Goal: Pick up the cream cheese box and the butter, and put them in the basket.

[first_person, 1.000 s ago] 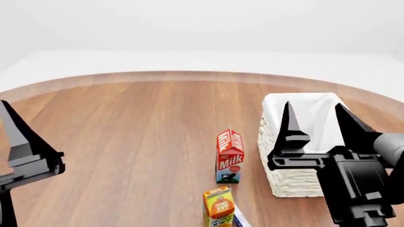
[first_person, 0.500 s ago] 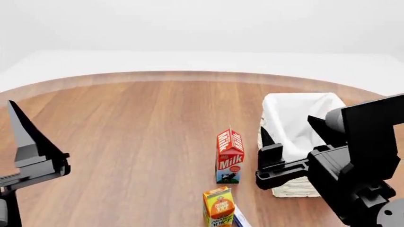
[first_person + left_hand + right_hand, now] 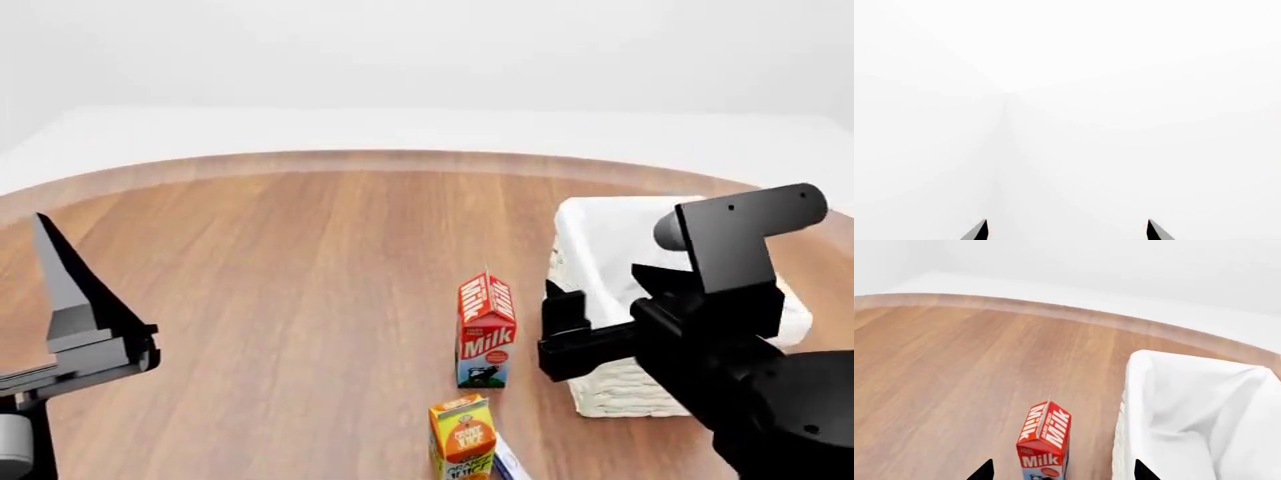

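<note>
Right end effector (image 3: 587, 320), fingers apart and empty, has swung down beside the basket (image 3: 607, 385); lower it onward, avoiding the milk carton (image 3: 486, 330).

The left arm sat low at the head view's left edge, its gripper (image 3: 60, 290) pointing upward, one dark tapered finger (image 3: 56, 270) rising to a sharp tip above the blocky wrist housing. In the left wrist view only the two black fingertips (image 3: 977, 231) showed, set well apart with clear space between them.

The right arm (image 3: 727, 340) filled the head view's lower right, wrist bent over so that the bulky black housing faced the camera and hid most of the fingers. In the right wrist view the right gripper (image 3: 1062, 471) showed just two dark tips, spread wide, nothing held between them.
</note>
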